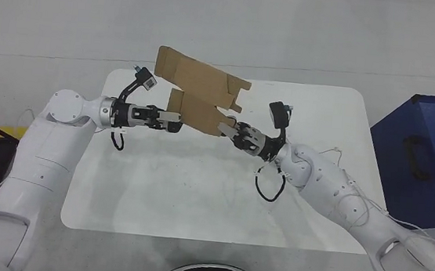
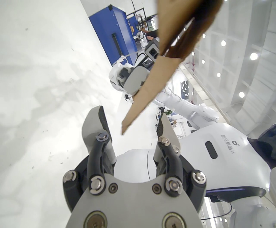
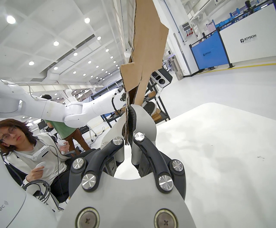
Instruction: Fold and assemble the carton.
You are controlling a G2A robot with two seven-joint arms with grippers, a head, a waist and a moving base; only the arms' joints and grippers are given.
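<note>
A flat brown cardboard carton [image 1: 198, 86] hangs in the air above the far part of the white table [image 1: 196, 196], held up between my two arms. My right gripper [image 3: 129, 121] is shut on the carton's [image 3: 146, 49] lower edge; from above it sits at the carton's right side [image 1: 230, 129]. My left gripper [image 2: 131, 122] stands open, and a pointed flap of the carton [image 2: 148, 92] reaches down between its fingers without touching either pad. From above, this gripper [image 1: 176, 121] is at the carton's left edge.
A blue cabinet [image 1: 425, 148] stands off the table's right side. The near half of the table is bare. A seated person [image 3: 32, 151] holding controllers is beside my body, apart from the carton.
</note>
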